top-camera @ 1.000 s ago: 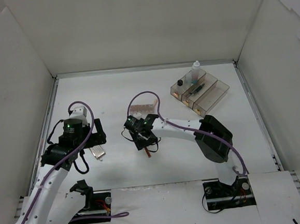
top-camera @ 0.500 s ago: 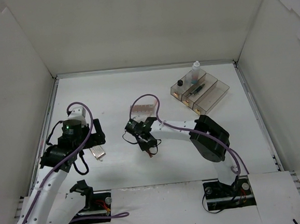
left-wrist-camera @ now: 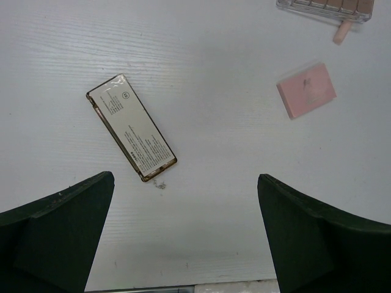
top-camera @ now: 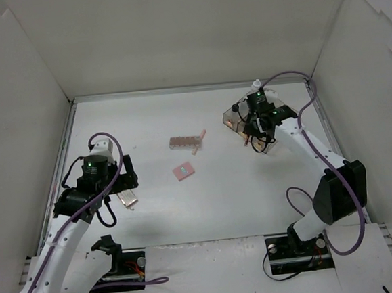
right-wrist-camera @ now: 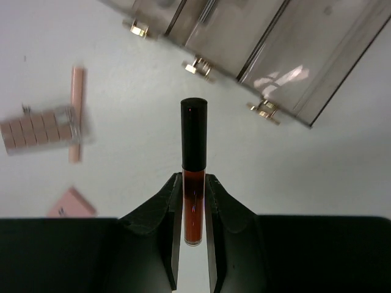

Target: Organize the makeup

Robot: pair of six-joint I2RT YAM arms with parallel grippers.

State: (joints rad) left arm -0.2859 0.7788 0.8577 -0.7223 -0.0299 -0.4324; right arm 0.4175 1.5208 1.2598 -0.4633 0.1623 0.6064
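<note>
The right gripper (right-wrist-camera: 193,180) is clamped on a slim tube (right-wrist-camera: 193,149), its two fingers pinching the lower half so the black cap sticks out past the tips. The tube is clear, hard plastic, round in section, filled with a dark red liquid, glossy and likely slippery in the pads. Its long axis runs straight up the wrist frame, in line with the fingers.

The tray (right-wrist-camera: 293,61) lies ahead of the cap, in the upper right of that frame. It is smoky see-through plastic with three long troughs side by side and small gold knobs on the near ends. The troughs run on a slant, up and to the right, so the tube sits askew to them. I judge the wrist needs a turn before the tube will drop in lengthwise. The rightmost trough looks bare from here.

The left gripper (left-wrist-camera: 184,177) hangs spread wide over a flat silver case (left-wrist-camera: 131,135), a thin rectangle lying slantwise between the fingers, gripping nothing. A pink square compact (left-wrist-camera: 306,90) sits at right, well apart, with a brown palette (left-wrist-camera: 324,7) and a peach stick (left-wrist-camera: 341,32) clear of it at the upper right edge
</note>
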